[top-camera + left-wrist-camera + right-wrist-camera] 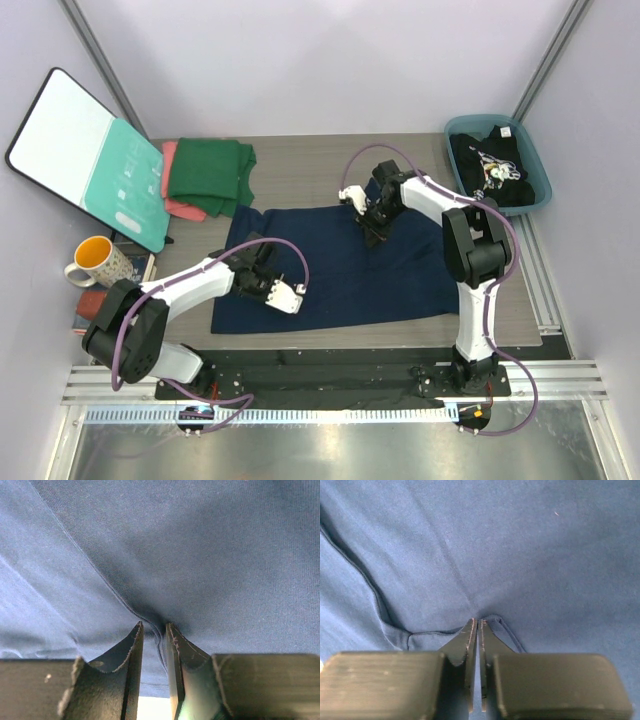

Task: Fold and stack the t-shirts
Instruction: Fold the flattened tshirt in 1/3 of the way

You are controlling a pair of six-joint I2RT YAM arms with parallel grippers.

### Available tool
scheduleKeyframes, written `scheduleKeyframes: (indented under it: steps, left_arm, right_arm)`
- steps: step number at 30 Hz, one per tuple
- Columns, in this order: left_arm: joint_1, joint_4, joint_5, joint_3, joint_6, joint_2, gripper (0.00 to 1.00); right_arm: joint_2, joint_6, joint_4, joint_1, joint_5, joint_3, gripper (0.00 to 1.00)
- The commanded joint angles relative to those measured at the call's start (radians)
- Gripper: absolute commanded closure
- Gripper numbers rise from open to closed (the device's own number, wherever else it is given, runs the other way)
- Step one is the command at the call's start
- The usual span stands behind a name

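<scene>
From above, on the grey worktop, the plain navy blue cloth t-shirt lies spread flat between my arms. My left fingers are on its near left part and my right fingers are near its far edge. A folded dark green t-shirt lies on a salmon-pink t-shirt at far left. A black t-shirt with white print sits in a blue plastic basket. At my left wrist, the left fingers stand narrow, around a ridge of navy cloth. At my right wrist, the right fingers are almost together, nipping a hemmed edge
</scene>
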Motion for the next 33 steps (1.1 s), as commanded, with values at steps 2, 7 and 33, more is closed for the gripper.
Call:
scheduleKeyframes:
  steps: [2, 7, 33]
  left_arm:
    - [-0.005, -0.036, 0.054, -0.014, -0.021, 0.029, 0.74]
    - [-0.005, -0.034, 0.061, -0.019, -0.021, 0.024, 0.74]
    - [-0.012, -0.034, 0.074, 0.004, -0.019, 0.046, 0.74]
  right_arm:
    - [-0.01, -0.015, 0.01, 0.015, 0.022, 0.016, 0.99]
    - [-0.024, -0.022, 0.012, 0.015, 0.033, 0.057, 0.99]
    - [-0.076, -0.091, -0.028, 0.021, 0.088, -0.013, 0.62]
